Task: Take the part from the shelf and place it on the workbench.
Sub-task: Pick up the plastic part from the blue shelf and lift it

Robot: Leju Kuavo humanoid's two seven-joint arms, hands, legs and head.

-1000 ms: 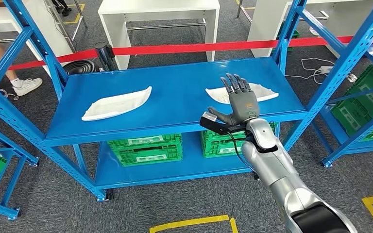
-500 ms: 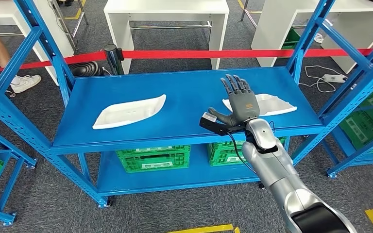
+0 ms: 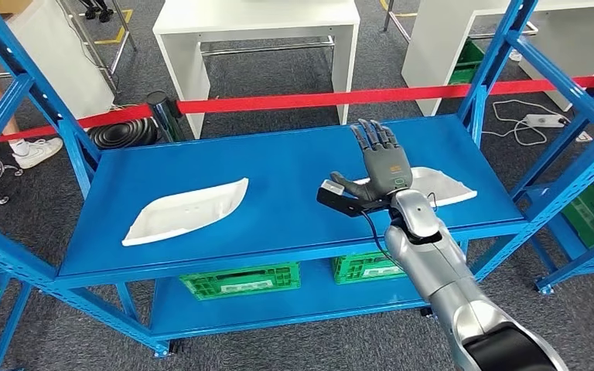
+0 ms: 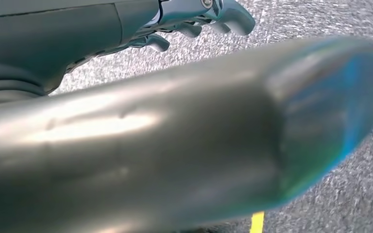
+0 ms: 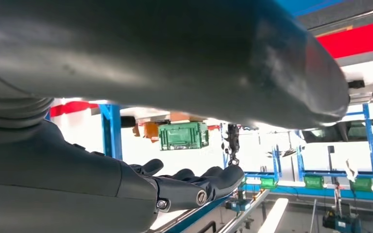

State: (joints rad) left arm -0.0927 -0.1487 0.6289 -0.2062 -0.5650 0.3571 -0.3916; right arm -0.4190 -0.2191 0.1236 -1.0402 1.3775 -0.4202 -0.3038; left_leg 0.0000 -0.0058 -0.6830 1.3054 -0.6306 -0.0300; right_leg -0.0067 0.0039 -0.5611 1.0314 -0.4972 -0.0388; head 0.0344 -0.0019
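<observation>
I see no writing that I can read. There is a small orange mark on the back of my right hand (image 3: 385,166), but it is too tiny to make out.

My right hand is up over the blue shelf (image 3: 201,166), flat, with the fingers (image 3: 373,136) close together and nothing in them. The thumb sticks out to the side. In the right wrist view the fingers (image 5: 209,182) lie long and straight.

A white part (image 3: 442,185) lies on the shelf just past the palm, on the side away from the thumb. My hand hides some of it. I cannot tell if the hand touches it. Another white part (image 3: 186,211) lies on the same shelf, well off on the thumb side.

My left hand (image 4: 194,22) hangs over grey carpet. Its fingers look curled in a bit, but the picture is blurry, so I cannot tell if they are closed.

A red band (image 3: 340,98) runs behind the shelf, beyond the fingertips. Green crates (image 3: 240,280) sit on the lower level.

Since a second ago the whole picture has shifted, so my camera moved. The shelf looks bigger and closer. The hand keeps the same open shape.
</observation>
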